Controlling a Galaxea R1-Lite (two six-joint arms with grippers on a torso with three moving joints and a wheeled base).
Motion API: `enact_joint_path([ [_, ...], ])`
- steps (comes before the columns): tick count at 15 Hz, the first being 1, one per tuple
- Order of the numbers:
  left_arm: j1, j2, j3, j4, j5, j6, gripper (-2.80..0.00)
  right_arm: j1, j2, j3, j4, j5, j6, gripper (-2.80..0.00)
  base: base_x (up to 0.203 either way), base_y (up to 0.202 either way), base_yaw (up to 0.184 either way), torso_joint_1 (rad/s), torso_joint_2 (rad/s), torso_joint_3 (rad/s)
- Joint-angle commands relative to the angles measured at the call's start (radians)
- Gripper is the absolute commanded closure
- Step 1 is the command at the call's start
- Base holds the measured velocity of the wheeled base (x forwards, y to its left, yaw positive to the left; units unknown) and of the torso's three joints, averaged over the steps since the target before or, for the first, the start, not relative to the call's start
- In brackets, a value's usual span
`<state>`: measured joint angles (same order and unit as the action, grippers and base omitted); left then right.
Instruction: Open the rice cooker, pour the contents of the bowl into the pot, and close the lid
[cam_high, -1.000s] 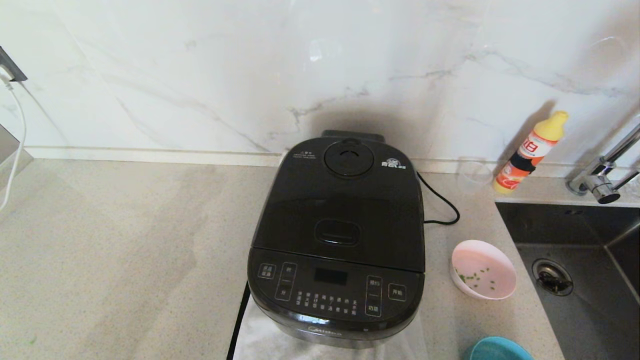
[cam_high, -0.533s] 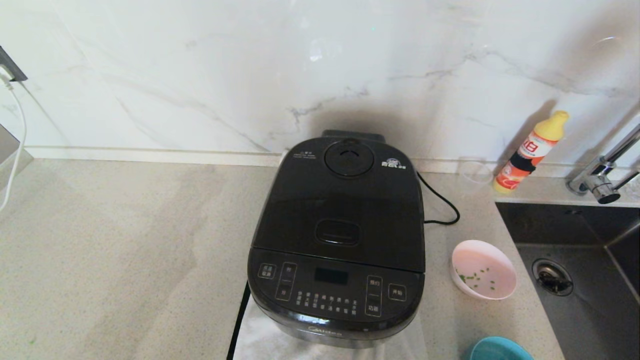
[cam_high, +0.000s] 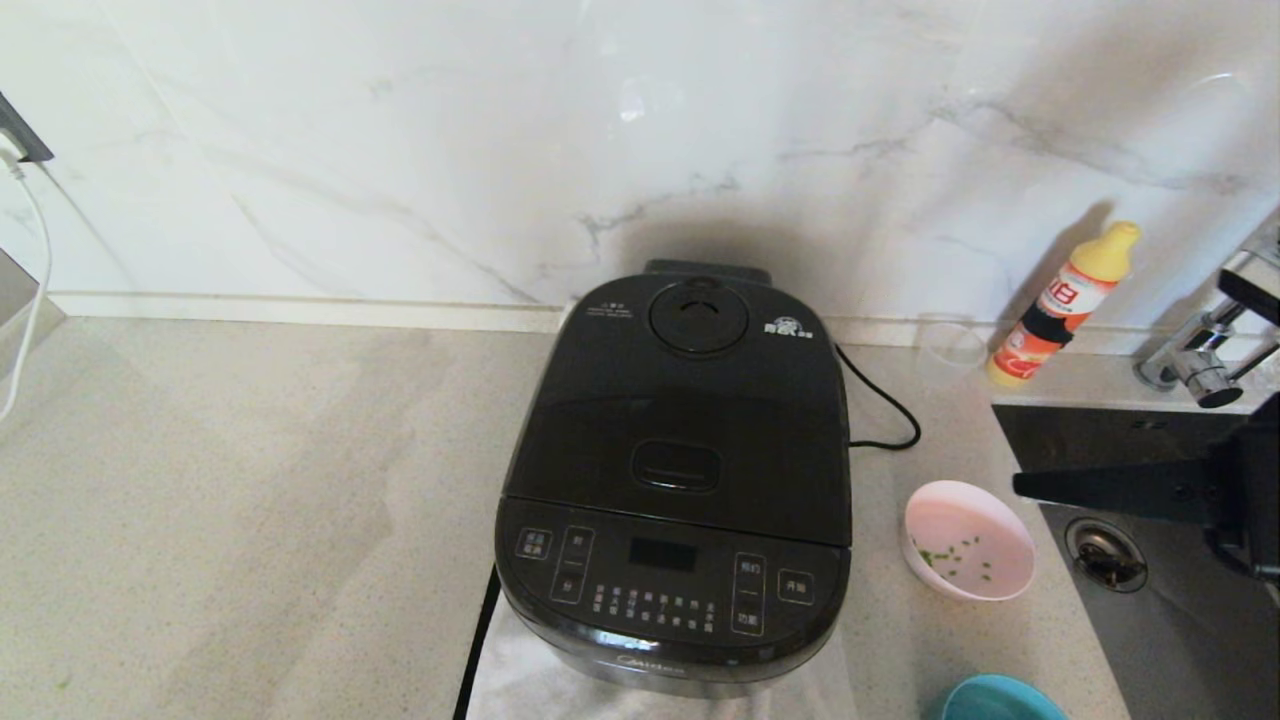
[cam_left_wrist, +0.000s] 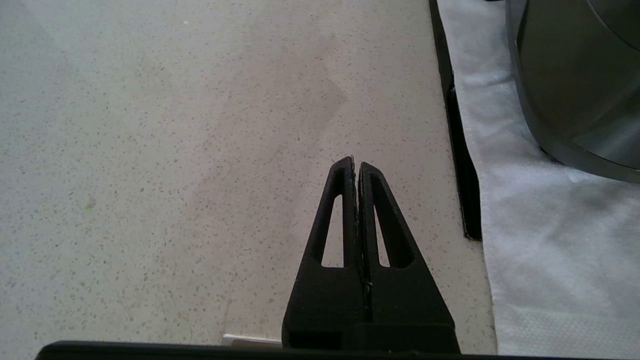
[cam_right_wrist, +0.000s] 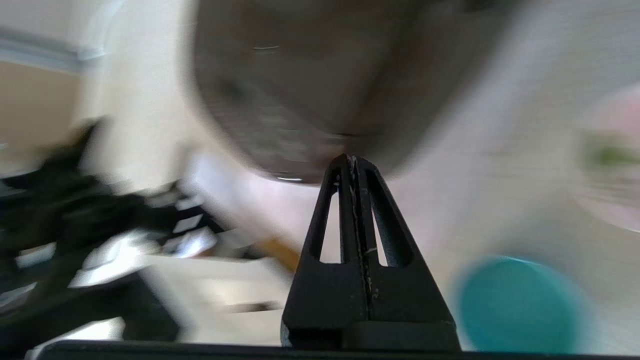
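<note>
The black rice cooker (cam_high: 680, 480) stands mid-counter on a white cloth, its glossy lid (cam_high: 690, 410) down, so the pot is hidden. Right of it sits a pink bowl (cam_high: 968, 540) with green bits in it. My right gripper (cam_high: 1020, 486) reaches in from the right above the sink, shut and empty, its tip just right of the bowl. In the right wrist view the right gripper (cam_right_wrist: 352, 159) points toward the blurred cooker (cam_right_wrist: 310, 90). My left gripper (cam_left_wrist: 356, 162) hangs shut and empty over bare counter, left of the cooker's base (cam_left_wrist: 575, 90).
A sink (cam_high: 1180, 600) with a faucet (cam_high: 1200, 365) lies at the right. An orange-and-yellow bottle (cam_high: 1062, 305) and a clear glass (cam_high: 948, 350) stand by the wall. A teal bowl (cam_high: 1000, 702) sits at the front edge. The cooker's cord (cam_high: 885, 410) trails right.
My right arm has come into the head view from the right, above the sink. The cooker and the bowl have not moved.
</note>
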<state>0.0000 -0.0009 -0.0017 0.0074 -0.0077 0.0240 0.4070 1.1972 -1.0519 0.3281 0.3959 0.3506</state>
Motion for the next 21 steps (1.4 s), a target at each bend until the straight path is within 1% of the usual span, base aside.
enact_joint_path([
  [1,0.000,0.001,0.000,0.000,-0.001,0.001,0.00,0.089,0.092,-0.039,0.002,0.058,0.041,0.00,0.000,0.000,0.000,0.000,0.00,0.000],
  [3,0.001,0.001,0.000,0.000,-0.001,0.001,0.00,0.164,0.102,-0.040,0.004,0.075,0.051,0.00,0.000,0.000,0.000,0.000,0.00,0.000],
  [5,0.000,0.001,0.000,0.000,0.000,0.001,0.00,0.245,0.121,-0.027,0.007,0.063,0.068,0.00,0.000,0.000,0.000,0.000,0.00,0.000],
  [8,0.002,0.001,0.000,0.000,0.000,0.001,0.00,0.307,0.179,-0.021,0.007,-0.001,0.075,0.00,0.000,0.000,0.000,0.000,0.00,0.000],
  [10,0.001,0.001,0.000,0.000,0.000,0.001,0.00,0.337,0.203,-0.022,0.004,-0.008,0.076,0.00,0.000,0.000,0.000,0.000,0.00,0.000],
  [12,0.000,0.001,0.000,0.000,0.000,0.001,0.00,0.356,0.222,-0.025,0.002,-0.009,0.077,0.00,0.000,0.000,0.000,0.000,0.00,0.000],
  [15,0.000,0.001,0.000,0.000,0.000,0.001,0.00,0.357,0.231,-0.031,0.000,-0.009,0.096,0.00,0.000,0.000,0.000,0.000,0.00,0.000],
  [21,0.002,0.001,0.000,0.000,0.000,0.001,0.00,0.358,0.237,-0.043,-0.001,-0.009,0.099,0.00,0.000,0.000,0.000,0.000,0.00,0.000],
])
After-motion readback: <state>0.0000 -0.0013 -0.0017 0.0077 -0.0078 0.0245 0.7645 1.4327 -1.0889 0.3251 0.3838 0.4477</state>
